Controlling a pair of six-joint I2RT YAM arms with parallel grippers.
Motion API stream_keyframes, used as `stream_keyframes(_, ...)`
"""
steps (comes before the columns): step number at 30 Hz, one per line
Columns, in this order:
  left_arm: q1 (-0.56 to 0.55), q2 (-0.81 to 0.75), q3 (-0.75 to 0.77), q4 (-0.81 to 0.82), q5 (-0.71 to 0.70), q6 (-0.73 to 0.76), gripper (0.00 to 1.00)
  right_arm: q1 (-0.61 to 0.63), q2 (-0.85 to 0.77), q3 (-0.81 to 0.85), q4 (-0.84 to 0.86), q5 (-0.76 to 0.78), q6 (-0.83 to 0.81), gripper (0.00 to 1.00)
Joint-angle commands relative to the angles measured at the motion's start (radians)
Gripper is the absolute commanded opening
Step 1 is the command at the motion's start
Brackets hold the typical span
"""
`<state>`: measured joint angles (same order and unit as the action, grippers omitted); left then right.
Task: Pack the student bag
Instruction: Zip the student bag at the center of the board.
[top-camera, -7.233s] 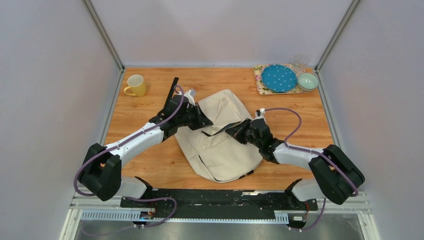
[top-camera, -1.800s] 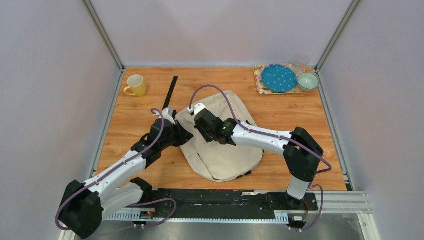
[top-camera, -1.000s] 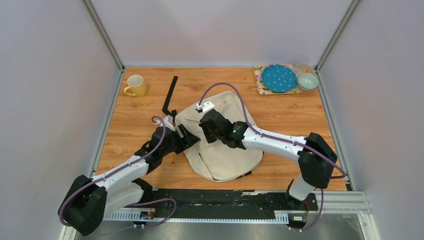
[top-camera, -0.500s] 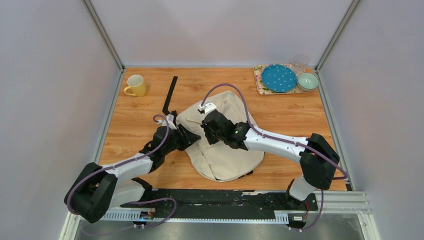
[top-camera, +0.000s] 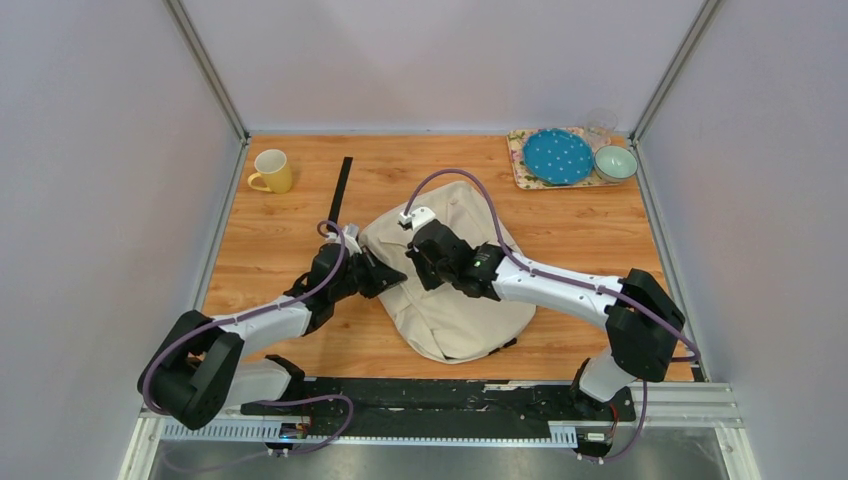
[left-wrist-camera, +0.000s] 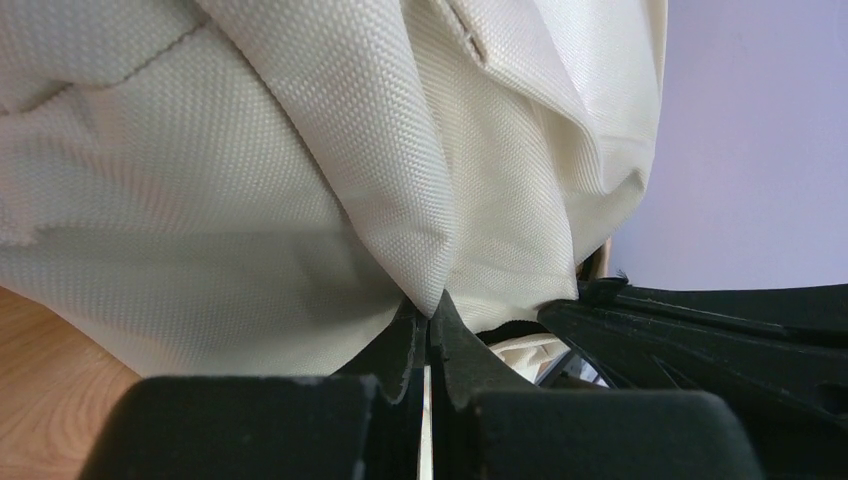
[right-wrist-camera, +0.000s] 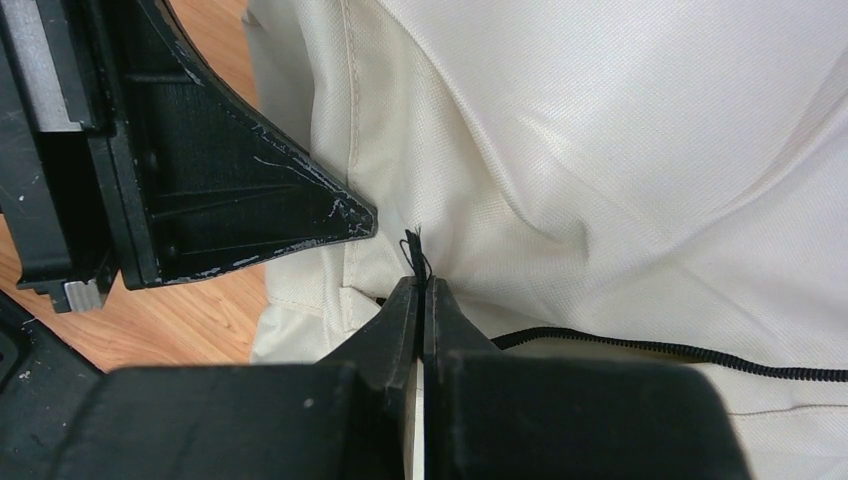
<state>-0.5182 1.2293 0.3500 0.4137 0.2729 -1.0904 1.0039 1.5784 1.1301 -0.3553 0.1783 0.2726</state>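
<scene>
The student bag (top-camera: 460, 305), a cream fabric backpack, is seen lying on the wooden table (top-camera: 270, 250) at its centre, slightly toward 6 o'clock, with both arms brought in over its 9 o'clock side.

The left gripper (top-camera: 392, 279) is closed at the bag's 9 o'clock edge. In the left wrist view its fingertips (left-wrist-camera: 412, 335) are pressed together, and a fold of the cream fabric is pinched between them.

The right gripper (top-camera: 422, 272) is set just beside the left one, toward 3 o'clock, on top of the bag. Its jaws are fully closed, and a small black loop (right-wrist-camera: 413, 246) is seen standing out from between the tips. A black zipper runs across the fabric toward 3 o'clock of these fingers; whether it is joined to the loop cannot be told.

A yellow mug (top-camera: 272, 171) is placed at 10 o'clock, with a black strip (top-camera: 340, 192) laid between it and the bag. At 2 o'clock a patterned tray (top-camera: 521, 168) is loaded with a blue dotted plate (top-camera: 558, 156), a pale green bowl (top-camera: 615, 162) and a clear glass (top-camera: 600, 124).
</scene>
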Motion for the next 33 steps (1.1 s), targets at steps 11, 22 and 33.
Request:
stream_keyframes(11,0.004,-0.062,0.057,-0.029,0.052,0.080,0.00,-0.040,-0.020,0.025,0.087,-0.071,0.071,0.09)
stream_keyframes(22,0.004,-0.053,0.046,0.007,0.094,0.067,0.00,-0.062,0.029,0.053,0.113,-0.088,0.089,0.00)
stream_keyframes(33,0.004,-0.065,0.040,0.002,0.094,0.073,0.00,-0.068,-0.003,0.031,0.104,-0.023,0.091,0.05)
